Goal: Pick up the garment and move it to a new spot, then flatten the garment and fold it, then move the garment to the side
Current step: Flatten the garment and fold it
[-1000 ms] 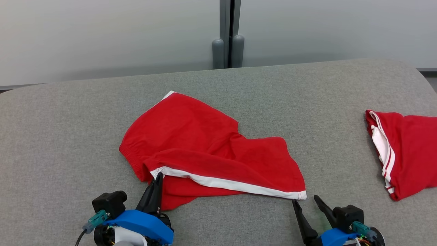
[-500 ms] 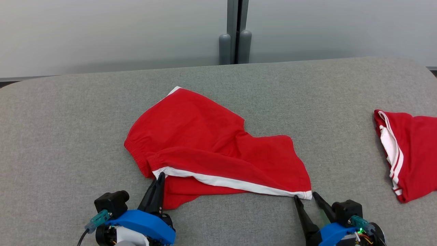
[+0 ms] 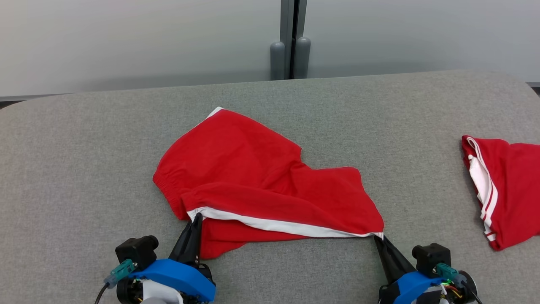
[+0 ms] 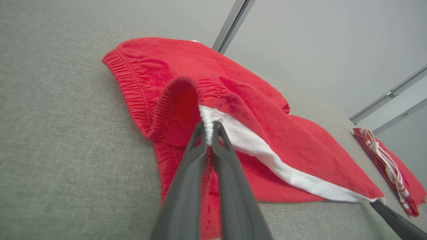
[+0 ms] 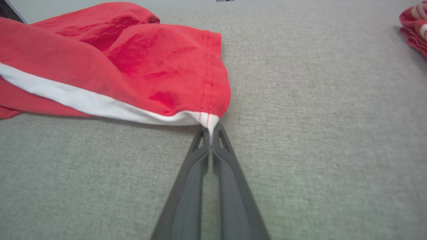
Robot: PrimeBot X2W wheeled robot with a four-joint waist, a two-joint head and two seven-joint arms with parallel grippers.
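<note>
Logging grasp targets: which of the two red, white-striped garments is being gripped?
The central spread red fabric shorts with one white stripe: both arms' jaws grip its stripe ends. The folded red striped garment at right lies untouched.

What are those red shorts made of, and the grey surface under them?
The red shorts look like soft, matte knit cloth, perhaps cotton jersey: they drape in loose folds, and the waistband is gathered. The grey surface looks like coarse woven upholstery fabric, matte, with a flecked weave.

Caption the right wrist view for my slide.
The right tool pinches a white-striped corner of the red shorts on the grey surface.
</note>
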